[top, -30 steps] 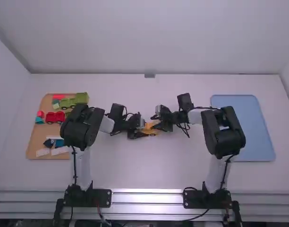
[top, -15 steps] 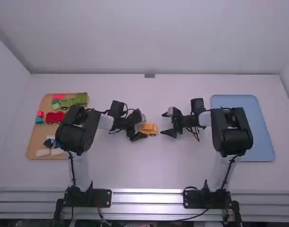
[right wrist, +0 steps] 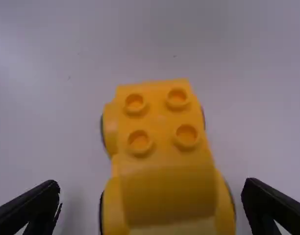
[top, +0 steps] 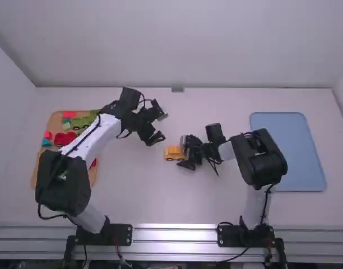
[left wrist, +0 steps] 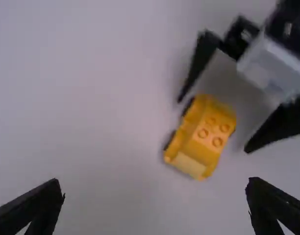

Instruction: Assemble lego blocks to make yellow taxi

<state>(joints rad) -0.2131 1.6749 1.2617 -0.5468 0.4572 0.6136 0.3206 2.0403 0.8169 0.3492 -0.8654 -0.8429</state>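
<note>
The yellow taxi (top: 174, 153) stands on its wheels near the middle of the table, with studs on its roof. My right gripper (top: 185, 152) is at the taxi's right end, open. In the right wrist view the taxi (right wrist: 160, 147) lies between the spread fingertips of my right gripper (right wrist: 151, 196), touching neither. My left gripper (top: 160, 124) is open and holds nothing, up and to the left of the taxi. Seen from the left wrist, the taxi (left wrist: 201, 134) is beyond my left gripper (left wrist: 155, 188), beside the other arm's fingers.
A brown tray (top: 42, 162) at the left holds green and red toy vehicles and several loose blocks, partly hidden by the left arm. A blue tray (top: 289, 151) lies at the right.
My left gripper has left the taxi's left end and moved up the table. My right gripper first drew back to the right, then came back to the taxi.
</note>
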